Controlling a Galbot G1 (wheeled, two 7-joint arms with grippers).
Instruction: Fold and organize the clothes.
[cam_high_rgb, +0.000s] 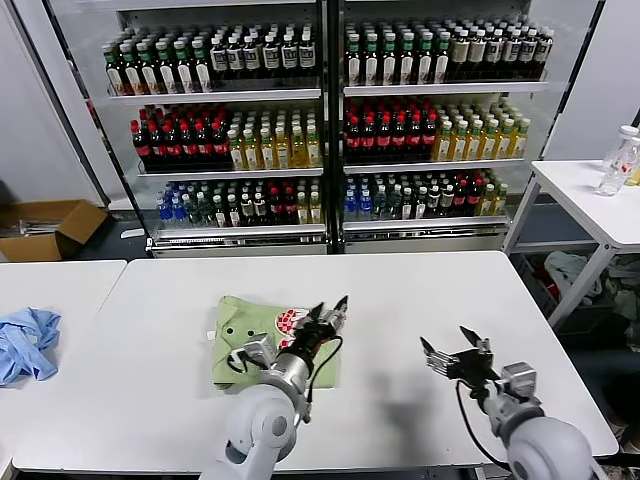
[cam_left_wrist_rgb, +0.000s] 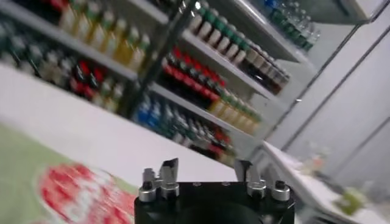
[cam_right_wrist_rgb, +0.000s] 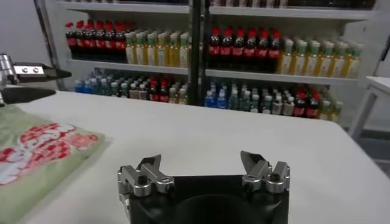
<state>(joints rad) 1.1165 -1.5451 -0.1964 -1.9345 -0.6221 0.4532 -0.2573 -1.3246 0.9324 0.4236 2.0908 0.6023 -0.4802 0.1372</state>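
Note:
The clothes are one light green polo shirt (cam_high_rgb: 250, 335), folded into a small rectangle on the white table (cam_high_rgb: 400, 300), with its red-and-white print (cam_high_rgb: 289, 320) facing up. My left gripper (cam_high_rgb: 329, 311) is open high above the shirt's right edge, nothing between its fingers. In the left wrist view the left gripper (cam_left_wrist_rgb: 207, 169) stands open above the shirt (cam_left_wrist_rgb: 24, 182) and its print (cam_left_wrist_rgb: 82, 193). My right gripper (cam_high_rgb: 452, 350) is open and empty over bare table, well to the right of the shirt. The right wrist view shows that gripper (cam_right_wrist_rgb: 201, 162) apart from the shirt (cam_right_wrist_rgb: 36, 155).
A light blue garment (cam_high_rgb: 25, 342) lies on a second table at the far left. Shelves of bottles (cam_high_rgb: 320, 110) stand behind the table. A small side table (cam_high_rgb: 590, 195) with bottles is at the right, and a cardboard box (cam_high_rgb: 50, 230) sits on the floor at the left.

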